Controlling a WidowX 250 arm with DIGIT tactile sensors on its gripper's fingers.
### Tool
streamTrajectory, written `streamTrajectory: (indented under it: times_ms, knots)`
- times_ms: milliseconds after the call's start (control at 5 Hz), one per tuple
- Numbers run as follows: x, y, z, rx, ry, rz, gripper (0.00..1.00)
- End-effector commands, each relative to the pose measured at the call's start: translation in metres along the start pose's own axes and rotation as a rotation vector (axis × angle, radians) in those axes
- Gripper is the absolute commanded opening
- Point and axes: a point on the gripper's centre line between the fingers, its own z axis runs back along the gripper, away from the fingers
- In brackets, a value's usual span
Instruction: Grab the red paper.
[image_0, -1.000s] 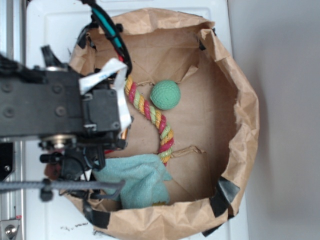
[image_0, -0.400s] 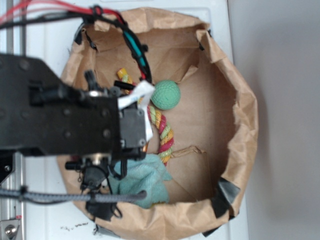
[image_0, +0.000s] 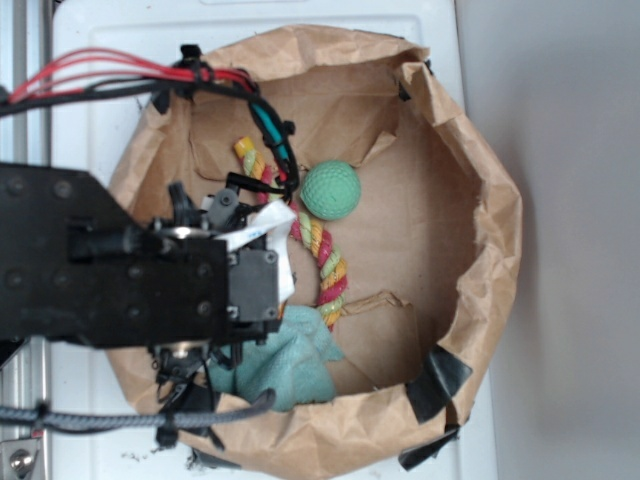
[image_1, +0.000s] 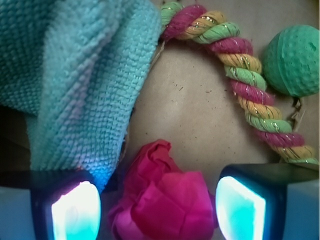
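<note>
The claw stands with its two fingers apart, and the red paper lies on the bag floor right between them, not yet pinched. Over the last second the arm has travelled in over the brown paper bag and settled above the wad, so closing looks like the next step. The teal cloth sits just beside the left finger; the rope toy and green ball lie farther off
</note>
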Motion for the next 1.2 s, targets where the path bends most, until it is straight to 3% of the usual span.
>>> streamTrajectory:
  times_ms: [0, 200, 800, 1000]
  knots:
    - [0.004, -0.01, -0.023, 0.049, 0.056, -0.063, 1.0]
    - [0.003, -0.015, -0.032, 0.089, 0.1, -0.088, 1.0]
    - [0.0, -0.021, -0.036, 0.086, 0.125, -0.11, 1.0]
    - [-0.003, -0.019, -0.034, 0.082, 0.105, -0.078, 0.0]
